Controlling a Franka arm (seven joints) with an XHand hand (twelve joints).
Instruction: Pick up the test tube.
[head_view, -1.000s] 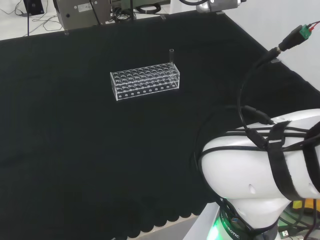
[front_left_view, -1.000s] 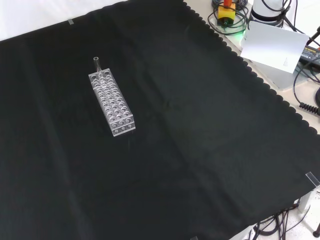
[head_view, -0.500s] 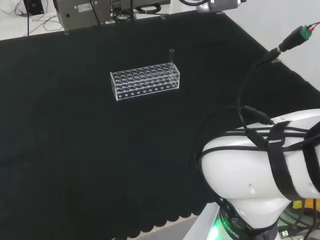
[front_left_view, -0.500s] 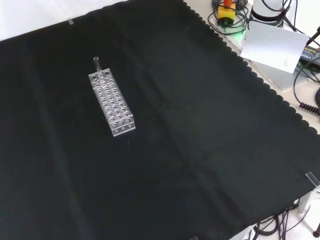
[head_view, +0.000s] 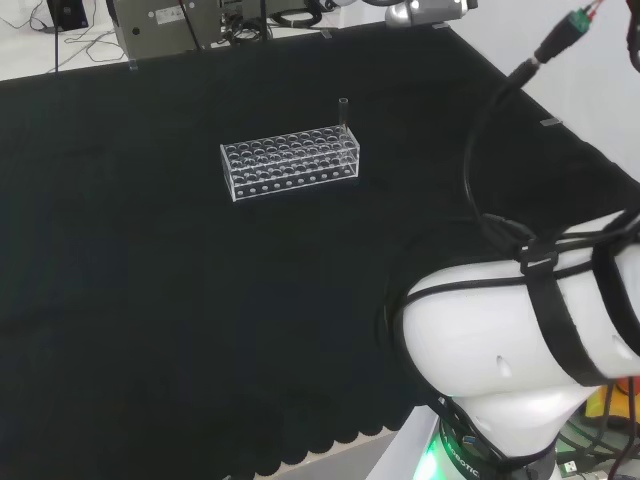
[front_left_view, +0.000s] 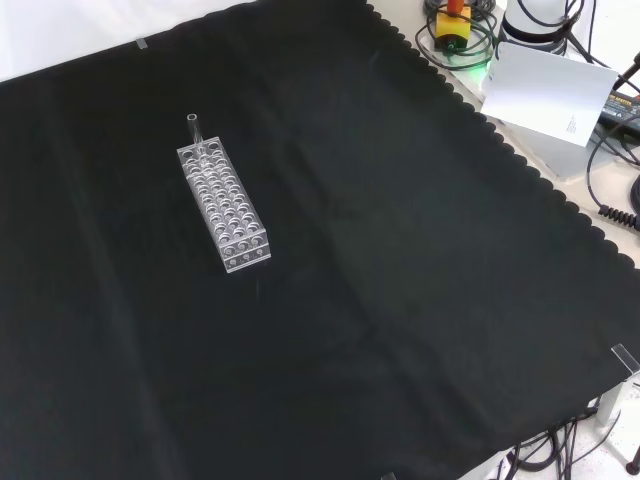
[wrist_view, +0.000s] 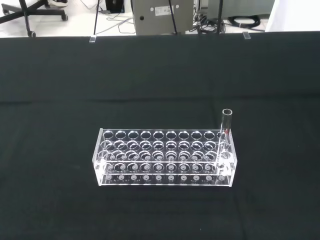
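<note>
A clear plastic rack (head_view: 290, 166) with rows of round holes stands on the black cloth (head_view: 150, 300), and everything here is placed against it. The test tube (head_view: 343, 110) stands upright in a hole at one end of the rack, its open top rising above the rack's upper plate. In the head view that is the rack's right end, in the middle; in the front view the test tube (front_left_view: 193, 127) is at the rack's (front_left_view: 224, 208) upper end, in the middle. The wrist view looks at the rack (wrist_view: 164, 158) from its long side, with the test tube (wrist_view: 226, 131) in an end hole in the middle row, and the other holes look empty. The cloth (front_left_view: 420, 300) around the rack lies bare. Whether the hand is released, clenched or grasping anything cannot be told from these views. The arm's white link (head_view: 510, 350) bulks well to the right of the rack and nearer the camera in the head view, with black cables strapped across it.
</note>
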